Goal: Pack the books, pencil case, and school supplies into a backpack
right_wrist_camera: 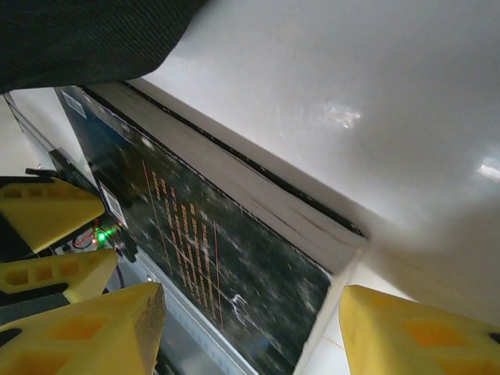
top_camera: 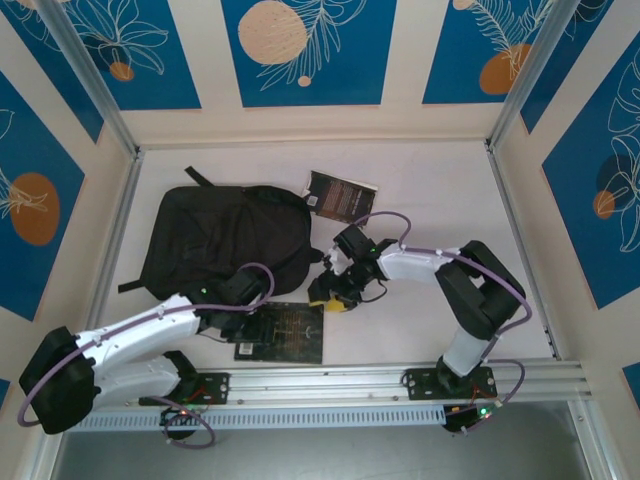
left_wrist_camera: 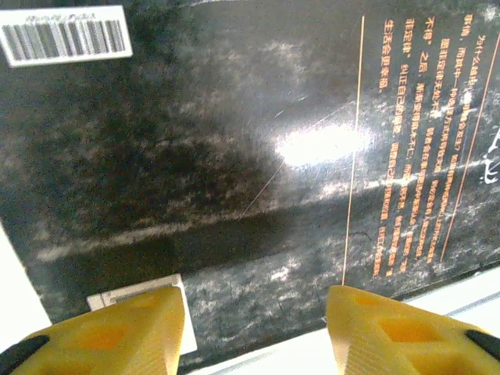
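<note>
Black book shows a barcode label and orange text.

A white tabletop is lying flat and catching small patches of glare. Along the tabletop's near edge an aluminium rail is running from side to side. Further out from that same edge, a white slotted strip is running parallel to it. At the tabletop's far edge a cream back wall is standing, carrying blue panels printed with pale leaf outlines and peach discs. Matching side walls are rising at the tabletop's left and right edges. Two aluminium posts are rising from the tabletop's far corners.
</note>
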Robot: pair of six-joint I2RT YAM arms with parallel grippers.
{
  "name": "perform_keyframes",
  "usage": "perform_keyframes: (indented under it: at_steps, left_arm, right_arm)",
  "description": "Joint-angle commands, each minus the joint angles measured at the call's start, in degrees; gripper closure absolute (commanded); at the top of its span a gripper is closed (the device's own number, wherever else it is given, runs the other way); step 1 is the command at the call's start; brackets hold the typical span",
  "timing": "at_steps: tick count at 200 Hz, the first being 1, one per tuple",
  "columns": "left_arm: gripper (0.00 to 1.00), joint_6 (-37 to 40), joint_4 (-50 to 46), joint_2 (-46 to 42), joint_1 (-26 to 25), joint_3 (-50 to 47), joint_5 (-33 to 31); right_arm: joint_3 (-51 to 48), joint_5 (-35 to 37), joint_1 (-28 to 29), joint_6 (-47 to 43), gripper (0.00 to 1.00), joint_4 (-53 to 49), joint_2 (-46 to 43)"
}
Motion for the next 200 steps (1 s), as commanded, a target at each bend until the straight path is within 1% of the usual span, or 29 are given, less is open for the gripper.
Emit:
perform_keyframes:
  at_steps: [1, 27, 45, 65, 93, 121, 146, 159, 166, 177, 188, 200]
  left_arm:
    - [0.54, -0.3, 2.0, 1.7, -0.4, -1.7, -0.3]
    - [0.57, 0.0, 2.5, 2.1, -0.4, -2.7, -0.8]
    - [0.59, 0.1, 3.1, 2.2, -0.4, -3.4, -0.7]
    - [0.59, 0.2, 3.7, 2.6, -0.4, -3.9, -0.7]
    - [0.61, 0.4, 4.6, 3.1, -0.3, -4.5, -0.9]
    - [0.61, 0.8, 5.3, 3.9, -0.4, -4.4, -0.5]
    - [0.61, 1.3, 4.7, 3.7, -0.5, -3.4, -0.2]
    - [0.56, 1.9, 3.3, 2.7, -0.4, -2.0, -0.5]
    - [0.49, 2.3, 2.1, 1.9, -0.5, -1.0, -0.7]
    - [0.37, 3.0, 0.2, 0.2, -0.6, 0.9, -1.3]
    - [0.29, 3.7, -1.8, -1.5, -0.9, 2.9, -2.0]
    - [0.23, 4.8, -3.5, -2.7, -1.5, 5.4, -3.1]
  right_arm:
    - [2.3, -4.2, 1.1, 0.8, 0.39, 0.8, 2.5]
    - [2.9, -4.3, 1.3, 0.8, 0.39, 0.4, 3.4]
    - [2.8, -6.1, 1.6, 0.8, 0.4, 1.0, 3.3]
    - [1.6, -8.5, 1.7, 1.6, 0.46, 3.2, 2.1]
    - [1.1, -7.3, 1.7, 0.5, 0.55, 1.2, -0.2]
    - [0.8, -8.4, 1.9, 0.1, 0.69, 1.3, -0.8]
    - [1.6, -6.7, 2.5, -0.6, 0.93, -0.6, 0.6]
    - [1.3, -4.7, 2.0, -0.5, 0.98, -1.5, 0.4]
    - [0.8, -4.5, 1.5, 0.0, 1.0, -1.4, -0.3]
    - [-0.7, -4.2, 0.0, 1.1, 1.0, -1.2, -2.3]
    - [-2.6, -3.7, -1.8, 2.9, 1.0, -1.0, -5.3]
    - [-4.4, -3.9, -4.3, 5.2, 1.0, -1.8, -9.0]
